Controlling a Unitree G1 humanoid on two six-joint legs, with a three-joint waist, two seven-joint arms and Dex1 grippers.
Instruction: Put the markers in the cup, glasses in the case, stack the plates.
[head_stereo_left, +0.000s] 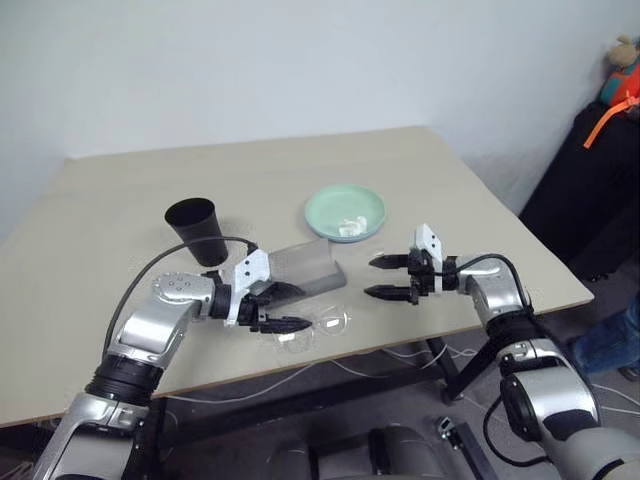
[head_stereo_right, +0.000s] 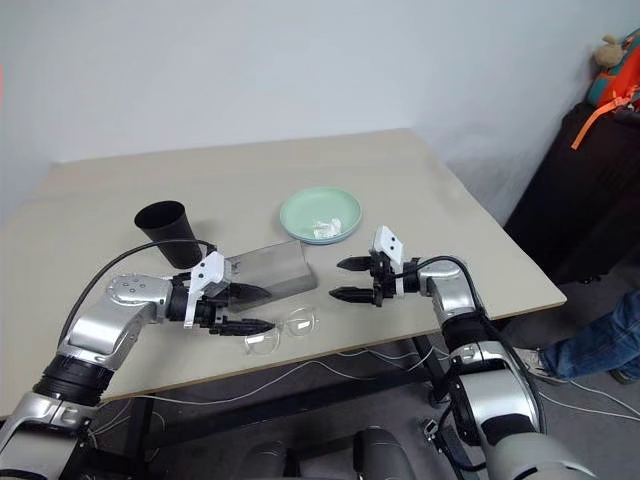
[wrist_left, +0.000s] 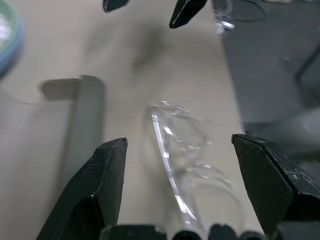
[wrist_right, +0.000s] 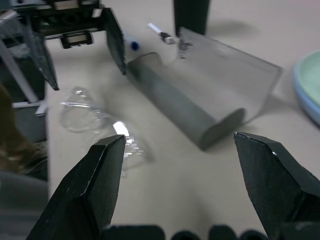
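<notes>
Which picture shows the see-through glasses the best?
The left wrist view: the clear-lensed, thin-framed glasses lie large, right between that open gripper's black fingers. The right wrist view shows them from the side, beside the grey oblong case. Both eye views show them small, near the beige table's front edge.

a grey case is seen on a beige table. behind it a black cup and stacked plates are set; just in front, clear glasses, flanked by two open grippers.
</notes>
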